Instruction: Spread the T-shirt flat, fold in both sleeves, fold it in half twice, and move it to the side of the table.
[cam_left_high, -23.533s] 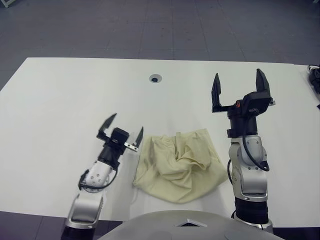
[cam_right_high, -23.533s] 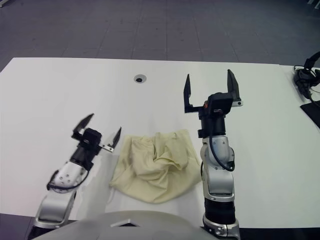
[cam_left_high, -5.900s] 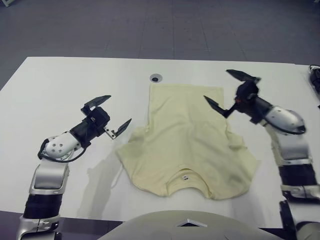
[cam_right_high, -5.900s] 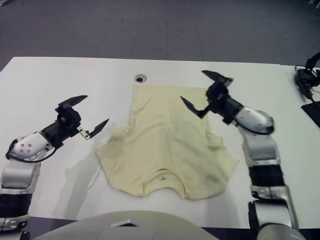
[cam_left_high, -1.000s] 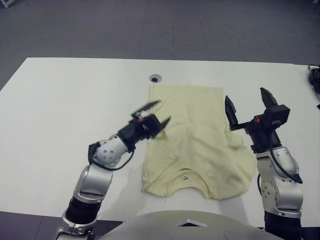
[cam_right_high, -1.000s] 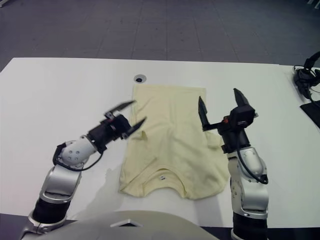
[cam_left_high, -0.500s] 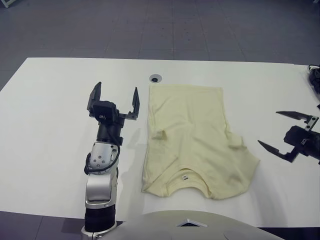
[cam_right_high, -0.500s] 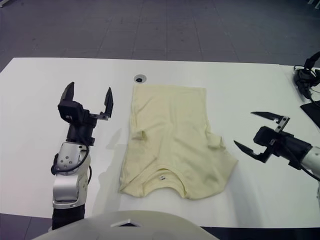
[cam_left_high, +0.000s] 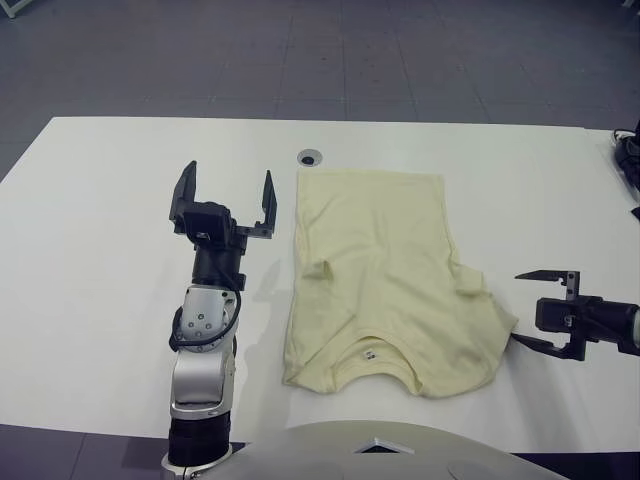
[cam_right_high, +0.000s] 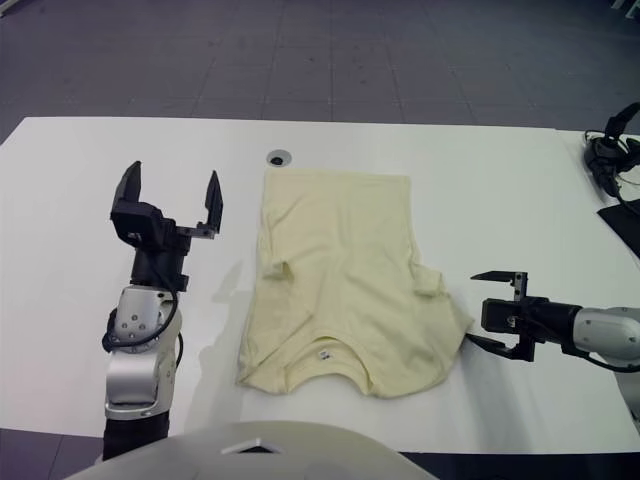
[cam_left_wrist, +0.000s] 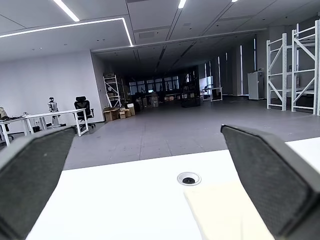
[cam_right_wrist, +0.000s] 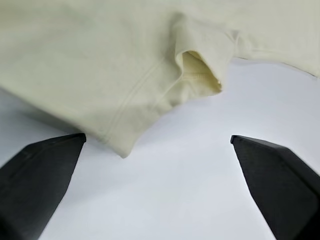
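We see pale yellow soft-knit T-shirt (cam_left_high: 385, 260) lying spread mid white table (cam_left_high: 100, 200), collar toward us, hem beside round cable grommet (cam_left_high: 311, 156). Left sleeve (cam_left_high: 318, 270) looks folded in. Right sleeve (cam_left_high: 470, 284) bunched, shoulder corner (cam_left_high: 503, 325) jutting outward. Our right gripper (cam_left_high: 520, 308) low over table just beside that corner, fingers spread wide, holding nothing. Our left gripper (cam_left_high: 228, 190) raised upright left of shirt, likewise spread, empty. We judge cloth light, limp, quick to wrinkle and drag. Best hold: pinch right sleeve at cuff edge, both layers, lift slightly, lay inward.
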